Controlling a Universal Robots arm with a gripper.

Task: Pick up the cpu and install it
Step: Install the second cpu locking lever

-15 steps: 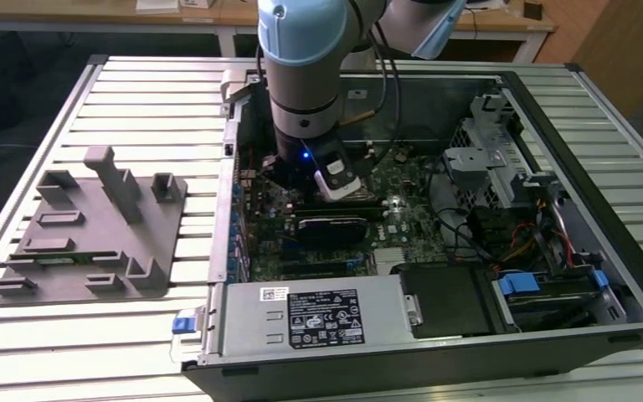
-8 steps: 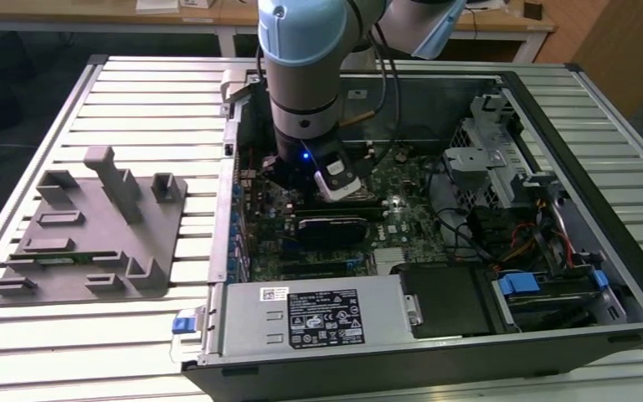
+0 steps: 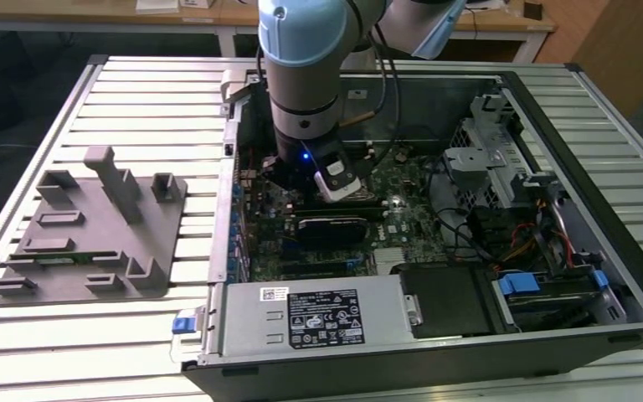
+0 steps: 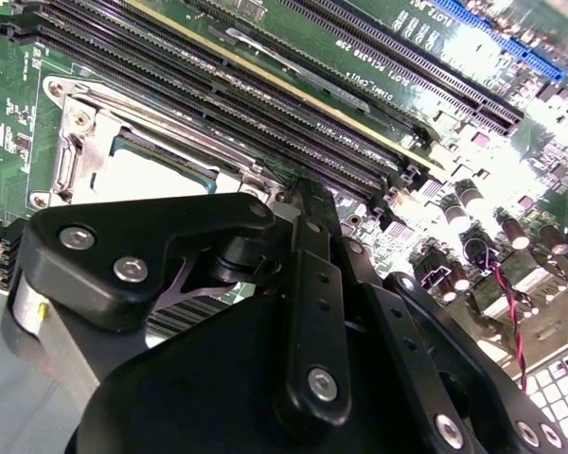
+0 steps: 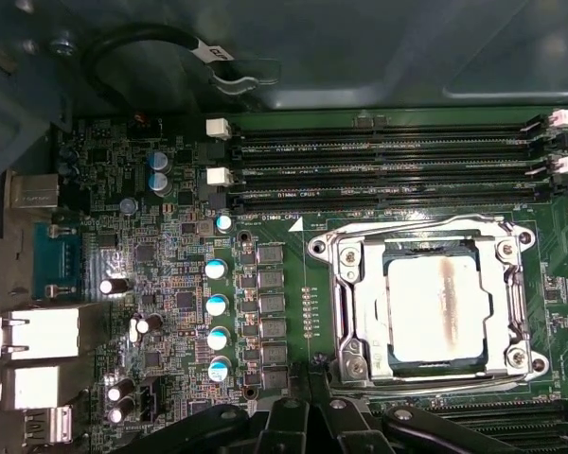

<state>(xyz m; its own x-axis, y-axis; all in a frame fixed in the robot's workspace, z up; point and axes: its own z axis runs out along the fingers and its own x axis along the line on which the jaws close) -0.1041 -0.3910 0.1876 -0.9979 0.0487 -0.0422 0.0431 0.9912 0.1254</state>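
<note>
The cpu (image 5: 435, 307) is a flat silvery square with a dull smear down its top. It lies inside the metal socket frame (image 5: 350, 293) on the green motherboard. The second wrist view shows a corner of the cpu (image 4: 156, 175) just past my gripper's black linkage. My gripper (image 5: 308, 421) hangs over the board beside the socket, its tip (image 4: 303, 189) close to the frame's edge. In the exterior view the gripper (image 3: 294, 184) reaches down into the open computer case, and the arm hides the socket there. Nothing shows in the gripper.
Empty black memory slots (image 5: 388, 151) run beside the socket. A grey box with a white label (image 3: 311, 314) fills the case's near side. The drive cage (image 3: 501, 167) and cables (image 3: 545, 243) sit at the exterior view's right. A grey fixture (image 3: 87, 234) lies on the slatted table.
</note>
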